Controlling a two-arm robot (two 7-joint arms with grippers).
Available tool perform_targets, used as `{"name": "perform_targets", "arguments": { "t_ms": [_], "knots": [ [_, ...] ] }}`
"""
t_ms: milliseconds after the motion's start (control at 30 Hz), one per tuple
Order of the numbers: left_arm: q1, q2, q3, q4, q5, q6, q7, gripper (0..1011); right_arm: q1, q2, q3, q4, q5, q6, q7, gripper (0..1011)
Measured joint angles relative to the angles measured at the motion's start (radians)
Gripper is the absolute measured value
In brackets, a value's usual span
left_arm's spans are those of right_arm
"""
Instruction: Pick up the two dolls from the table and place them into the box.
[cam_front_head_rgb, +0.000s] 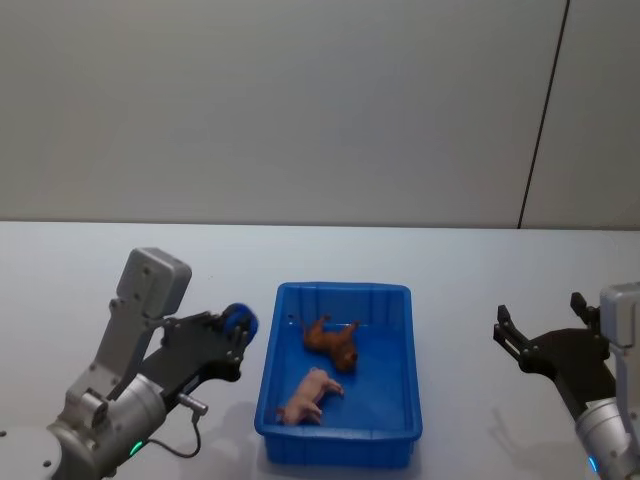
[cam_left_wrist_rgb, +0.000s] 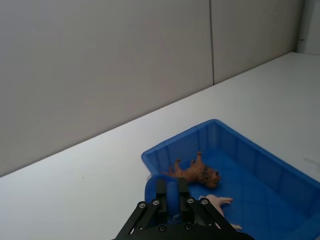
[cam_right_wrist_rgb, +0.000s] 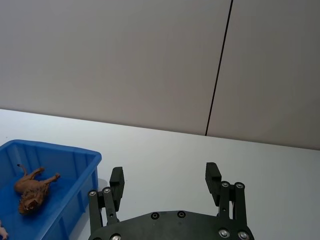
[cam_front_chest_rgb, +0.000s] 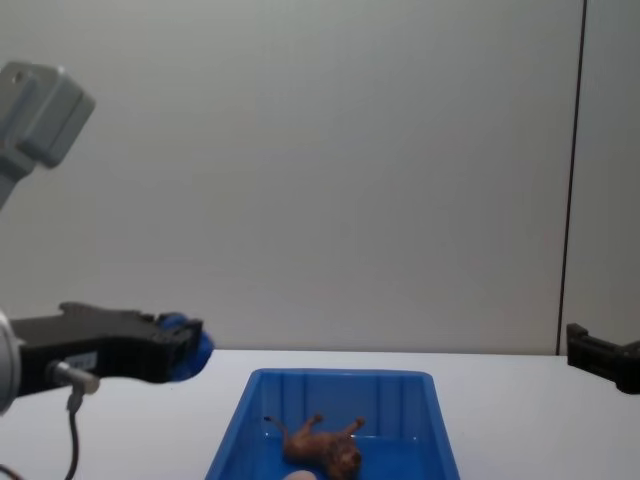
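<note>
The left tool (cam_front_head_rgb: 238, 322) sits just left of the bright blue rectangular plastic box (cam_front_head_rgb: 400, 300), its fingers closed on something blue that I cannot identify; the right tool (cam_front_head_rgb: 540, 340) hangs well to the right of the box, its fingers spread apart and empty. Both dolls lie on the box floor: the brown four-legged animal doll (cam_front_head_rgb: 333, 341) toward the far end, the pale pinkish-beige rounded doll (cam_front_head_rgb: 308, 394) nearer, neither touching the other. I judge the placing done; what remains is to let go of the blue thing and retreat. To do that well, lift each arm clear before drawing it back over the plain white tabletop (cam_front_head_rgb: 480, 262), so neither tool nudges the box rim.
</note>
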Motion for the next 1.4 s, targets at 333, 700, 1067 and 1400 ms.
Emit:
{"name": "perform_targets", "arguments": {
  "t_ms": [333,700,1067,1400],
  "knots": [
    [-0.049,-0.025,0.006,0.039,0.008,-0.053,-0.149,123,0.0,0.0,0.0,0.0,0.0,0.0,0.0,1001],
    [-0.117,-0.069,0.022,0.121,-0.003,-0.109,-0.34,414,0.0,0.0,0.0,0.0,0.0,0.0,0.0,1001],
    [-0.177,-0.112,0.04,0.204,-0.018,-0.146,-0.481,774,0.0,0.0,0.0,0.0,0.0,0.0,0.0,1001],
    [-0.203,-0.132,0.048,0.241,-0.024,-0.161,-0.541,1001,0.0,0.0,0.0,0.0,0.0,0.0,0.0,1001]
  ]
}}
